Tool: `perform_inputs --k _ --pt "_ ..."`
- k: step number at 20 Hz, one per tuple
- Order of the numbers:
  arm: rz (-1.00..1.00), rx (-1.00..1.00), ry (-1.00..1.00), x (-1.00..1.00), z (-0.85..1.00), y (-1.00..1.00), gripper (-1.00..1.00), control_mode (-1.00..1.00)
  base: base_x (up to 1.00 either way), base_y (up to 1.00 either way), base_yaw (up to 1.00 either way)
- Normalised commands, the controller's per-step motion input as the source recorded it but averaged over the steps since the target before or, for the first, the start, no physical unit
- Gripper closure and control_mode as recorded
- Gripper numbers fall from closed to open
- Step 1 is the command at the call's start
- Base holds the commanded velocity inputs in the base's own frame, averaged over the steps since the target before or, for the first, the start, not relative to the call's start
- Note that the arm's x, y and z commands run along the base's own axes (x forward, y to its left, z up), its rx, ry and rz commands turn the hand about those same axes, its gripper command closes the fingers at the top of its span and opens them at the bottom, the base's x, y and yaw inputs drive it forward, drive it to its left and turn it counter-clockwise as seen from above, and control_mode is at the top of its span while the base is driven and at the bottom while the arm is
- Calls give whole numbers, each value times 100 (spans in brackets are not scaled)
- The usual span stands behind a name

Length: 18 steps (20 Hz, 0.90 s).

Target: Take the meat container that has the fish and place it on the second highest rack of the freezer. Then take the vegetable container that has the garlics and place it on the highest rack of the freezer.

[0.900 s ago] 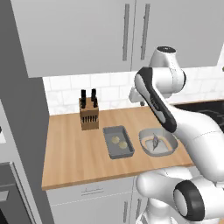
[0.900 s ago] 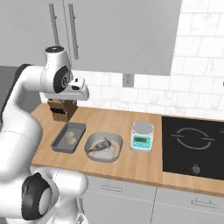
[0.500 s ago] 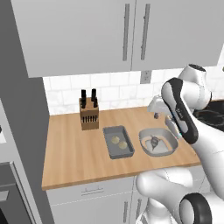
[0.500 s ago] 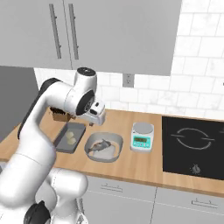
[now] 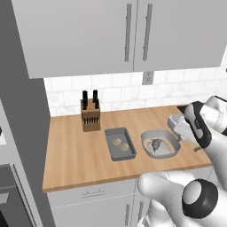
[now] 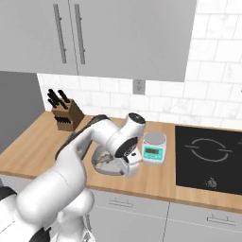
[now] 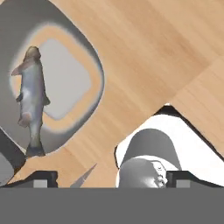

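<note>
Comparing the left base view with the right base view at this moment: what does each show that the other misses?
Left base view: the vegetable container with its two garlics, and the fish lying in the meat container.
Right base view: the kitchen scale and the black cooktop.
Both: the knife block, the wooden counter, the upper cabinets.

One fish [image 5: 156, 144], two garlics [image 5: 120, 144], two containers [image 5: 119, 144]
</note>
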Motion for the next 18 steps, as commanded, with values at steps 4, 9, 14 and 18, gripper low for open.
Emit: perform_inputs --k 4,9,14,18 --pt "-36 5 3 25 -34 -27 -100 -100 0 0 0" --pt "-2 -8 0 21 -42 7 -100 -100 0 0 0" --pt "-1 -10 4 15 -67 21 -100 -100 0 0 0" --pt "0 -5 2 29 -42 16 100 -100 0 0 0"
